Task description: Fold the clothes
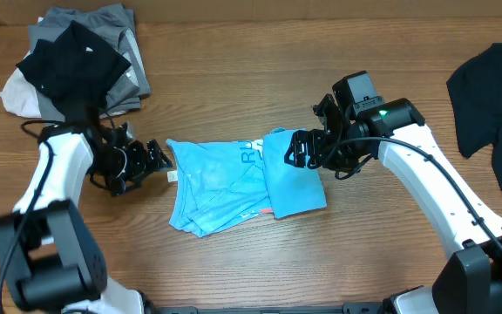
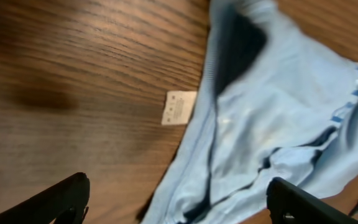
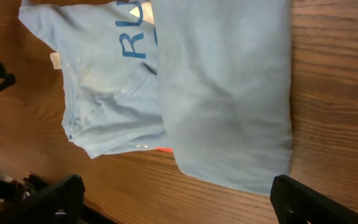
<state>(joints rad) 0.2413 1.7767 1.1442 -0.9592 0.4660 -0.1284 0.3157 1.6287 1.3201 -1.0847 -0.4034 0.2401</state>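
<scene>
The sky-blue T-shirt is lying half-folded in the middle of the counter. It is looking soft, light and floppy, so hems and corners are probably offering the surest hold. The left fingers are hovering wide apart and empty just beside its left edge, near the label. The right fingers are hanging equally spread and empty over its folded right panel.

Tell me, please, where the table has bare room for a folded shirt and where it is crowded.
The table is bare along the far edge between the garment pile and the black garment, and along the near edge below the blue shirt. The middle is crowded: the blue shirt, the left gripper beside it, the right gripper over it.
</scene>
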